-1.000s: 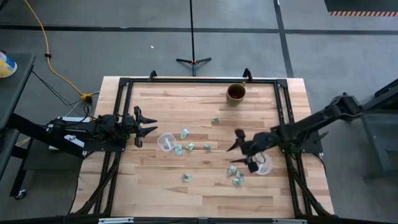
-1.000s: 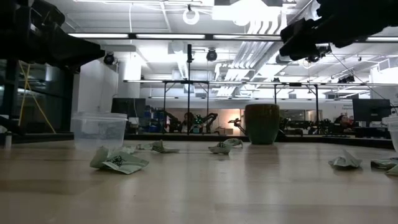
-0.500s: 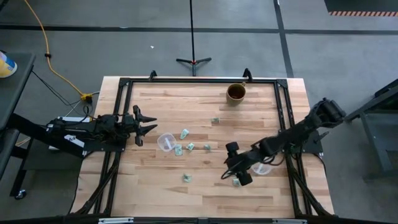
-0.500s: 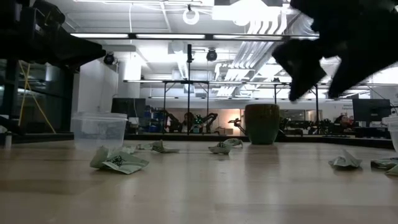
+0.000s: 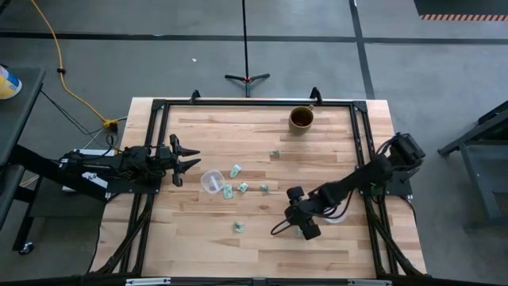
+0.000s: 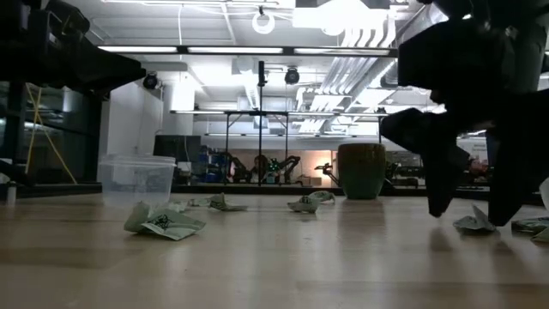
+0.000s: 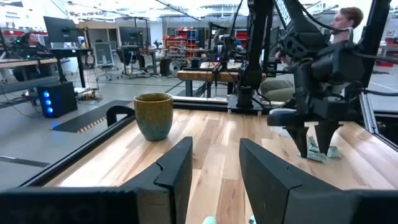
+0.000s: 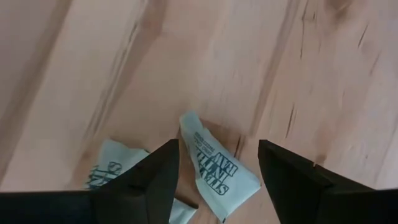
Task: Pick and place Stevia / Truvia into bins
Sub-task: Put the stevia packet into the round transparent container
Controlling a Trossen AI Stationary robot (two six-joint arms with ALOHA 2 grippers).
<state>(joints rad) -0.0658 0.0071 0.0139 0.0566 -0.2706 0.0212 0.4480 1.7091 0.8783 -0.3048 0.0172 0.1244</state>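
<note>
Several pale green and white sachets lie flat on the wooden table: a loose group point(image 5: 236, 187) beside the left clear cup point(image 5: 211, 182), and a few point(image 5: 302, 231) beside the right clear cup point(image 5: 336, 215). My right gripper point(image 5: 302, 214) is open and points down, low over that near-right group. In the right wrist view its fingers stand on either side of one sachet point(image 8: 214, 167), with another sachet point(image 8: 118, 171) next to it. The low view shows the right gripper point(image 6: 467, 204) straddling that sachet point(image 6: 474, 223). My left gripper point(image 5: 187, 162) waits open, left of the left cup.
A brown opaque cup point(image 5: 301, 118) stands near the table's far edge. A black frame point(image 5: 254, 102) runs round the table. One sachet point(image 5: 275, 153) lies alone toward the middle, another point(image 5: 238, 227) toward the near edge. People sit at desks in the room beyond.
My right gripper has swung from beside the right cup toward the table's near edge and a little left. It has tipped to point down and dropped low over the sachets there, staying open. The sachets and cups have not moved.
</note>
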